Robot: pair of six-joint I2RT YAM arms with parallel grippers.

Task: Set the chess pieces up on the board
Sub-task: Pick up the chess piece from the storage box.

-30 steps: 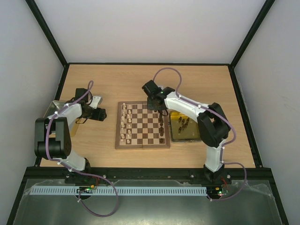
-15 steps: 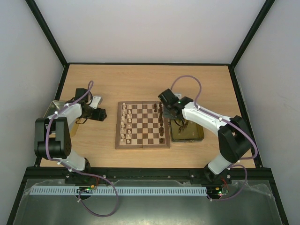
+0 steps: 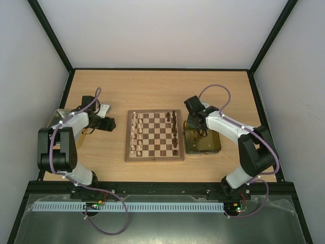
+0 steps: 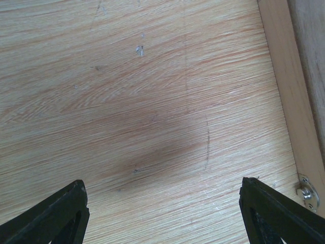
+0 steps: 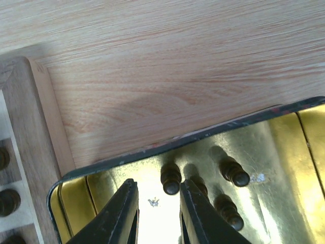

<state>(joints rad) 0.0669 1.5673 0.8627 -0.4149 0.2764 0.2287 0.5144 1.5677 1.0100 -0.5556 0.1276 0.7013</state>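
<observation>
The board [image 3: 155, 147] lies mid-table. Cream pieces [image 3: 134, 131] stand along its left side and dark pieces [image 3: 175, 133] along its right side. My right gripper [image 3: 195, 124] hangs over the far left corner of the gold tray [image 3: 213, 148]. In the right wrist view it [image 5: 157, 185] is slightly open and empty, low over the tray floor [image 5: 284, 147]. A dark piece [image 5: 171, 179] stands just ahead of the gap, with others [image 5: 233, 174] to the right. My left gripper [image 3: 109, 124] is wide open and empty over bare table [image 4: 152, 101], left of the board.
A dull tin [image 3: 55, 120] sits at the far left behind the left arm. The board's plain border [image 5: 48, 117] lies just left of the tray rim [image 5: 193, 136]. In the left wrist view a wooden edge [image 4: 284, 86] with a metal fitting [image 4: 306, 192] runs down the right.
My right gripper has moved from the board's far right corner to the right and nearer, over the gold tray. The left arm has not moved.
</observation>
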